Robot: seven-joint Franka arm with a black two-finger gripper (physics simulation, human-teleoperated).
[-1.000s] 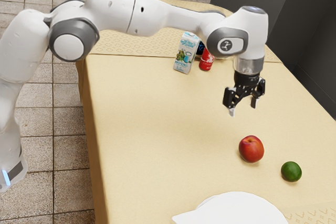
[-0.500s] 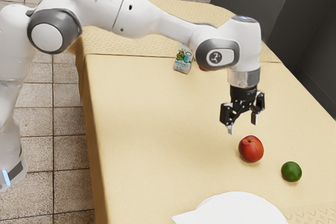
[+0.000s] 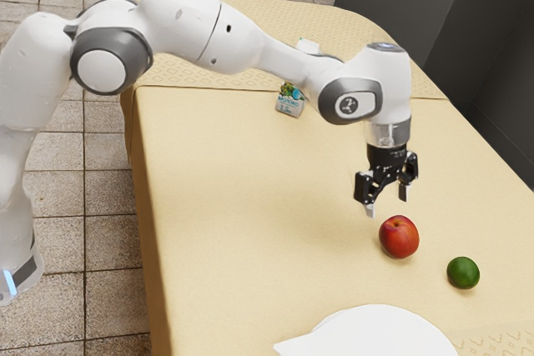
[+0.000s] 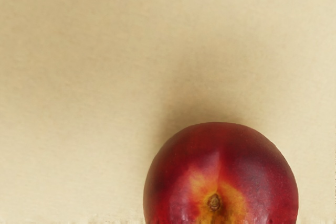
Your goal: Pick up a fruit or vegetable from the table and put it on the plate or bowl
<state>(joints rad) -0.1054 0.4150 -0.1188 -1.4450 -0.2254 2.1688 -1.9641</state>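
Observation:
A red peach point(image 3: 399, 236) lies on the tan table toward the exterior view's right. My black gripper point(image 3: 386, 201) hangs open just above and slightly behind it, with nothing between its fingers. In the wrist view the peach point(image 4: 220, 179) sits directly under my hand, stem end up, red with a yellow patch. A green lime point(image 3: 463, 272) rests to the right of the peach. A white plate point(image 3: 371, 333) lies at the table's front edge, below both fruits.
A milk carton point(image 3: 289, 99) stands at the back of the table, partly behind my arm. The table's left edge point(image 3: 142, 198) drops to a tiled floor. Bare tabletop stretches between the carton and the peach.
My gripper has come down and moved slightly toward the table's front edge, from well above the table to just over the peach. The fruits and plate have stayed where they were.

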